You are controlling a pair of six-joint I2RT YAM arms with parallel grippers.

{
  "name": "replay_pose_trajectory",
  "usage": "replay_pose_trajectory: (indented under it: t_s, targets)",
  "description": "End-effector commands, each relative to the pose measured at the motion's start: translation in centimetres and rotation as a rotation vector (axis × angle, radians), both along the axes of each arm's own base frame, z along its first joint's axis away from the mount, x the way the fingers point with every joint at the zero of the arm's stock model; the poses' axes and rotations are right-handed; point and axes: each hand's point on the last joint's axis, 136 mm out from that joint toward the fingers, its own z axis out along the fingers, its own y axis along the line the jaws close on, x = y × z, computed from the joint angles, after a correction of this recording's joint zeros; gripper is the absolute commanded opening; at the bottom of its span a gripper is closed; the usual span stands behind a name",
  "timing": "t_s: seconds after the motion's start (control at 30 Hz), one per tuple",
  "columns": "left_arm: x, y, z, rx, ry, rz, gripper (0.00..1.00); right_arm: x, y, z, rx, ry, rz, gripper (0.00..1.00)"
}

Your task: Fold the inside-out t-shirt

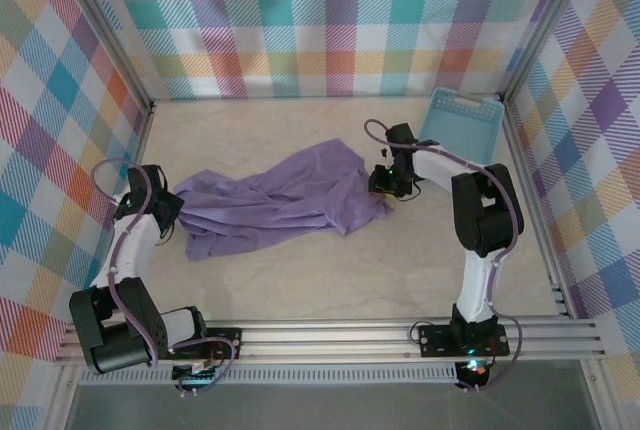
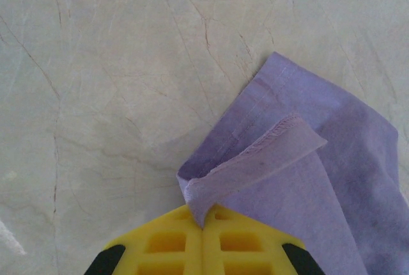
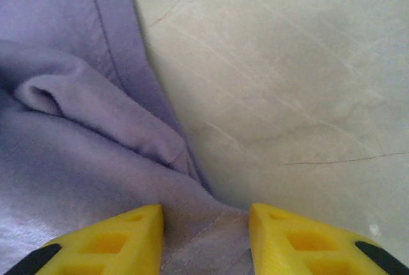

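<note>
- Jaws of the left gripper (image 2: 203, 222) are clenched on a folded hem edge of the shirt (image 2: 319, 179), which is pinched where the yellow tips meet.
- Jaws of the right gripper (image 3: 204, 224) are parted and released, and shirt fabric is seen lying between them.
- The shirt is laid crumpled across the middle of the counter (image 1: 300, 280) and stretched from one gripper to the other.
- Its left end is held at the left gripper, and its right end is reached by the right gripper.
- Stitching is seen along the hem in the left wrist view.
- A light blue basket (image 1: 462, 122) is placed at the far right corner, apart from the shirt.
</note>
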Motion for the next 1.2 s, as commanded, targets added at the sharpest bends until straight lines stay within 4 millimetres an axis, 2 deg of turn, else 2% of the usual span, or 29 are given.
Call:
replay_pose_trajectory:
  t_s: [0.0, 0.17, 0.23, 0.3, 0.4, 0.53, 0.67, 0.73, 0.83, 1.0, 1.17]
  targets:
    - [0.2, 0.4, 0.4, -0.001, -0.009, 0.004, 0.0, -0.5, -0.5, -1.4, -0.048, 0.016, 0.0, 0.44]
    - [0.2, 0.3, 0.4, -0.002, -0.008, 0.003, 0.0, -0.6, -0.5, -2.5, -0.06, 0.041, -0.001, 0.43]
    - [0.1, 0.4, 0.3, -0.002, -0.005, 0.004, 0.0, -0.7, -0.3, -2.7, -0.056, 0.051, 0.002, 0.39]
    - [0.2, 0.3, 0.4, -0.003, -0.008, 0.003, 0.0, -0.7, -0.3, -2.4, -0.052, 0.051, 0.002, 0.28]
    - [0.3, 0.1, 0.6, -0.011, -0.016, -0.002, 0.0, -0.6, -0.6, -0.8, -0.055, 0.015, -0.004, 0.16]
    - [0.8, -0.3, 1.2, -0.032, -0.047, -0.019, 0.0, -0.6, -1.3, 3.4, -0.074, -0.067, -0.003, 0.02]
    - [1.4, -1.2, 2.9, -0.063, -0.117, -0.054, 0.0, -1.0, -2.4, 9.7, -0.087, -0.197, -0.016, 0.0]
    - [1.6, -1.8, 4.4, -0.076, -0.17, -0.076, 0.0, -1.6, -3.2, 12.7, -0.099, -0.258, -0.029, 0.0]
    - [1.8, -2.7, 8.0, -0.085, -0.274, -0.123, 0.0, -3.1, -4.7, 18.3, -0.112, -0.369, -0.058, 0.0]
    - [1.0, -4.5, 16.7, -0.055, -0.491, -0.212, 0.0, -6.2, -7.1, 28.8, -0.098, -0.589, -0.113, 0.0]
    - [-1.3, -6.4, 25.3, -0.008, -0.687, -0.305, 0.0, -9.9, -9.0, 38.7, -0.056, -0.808, -0.155, 0.0]
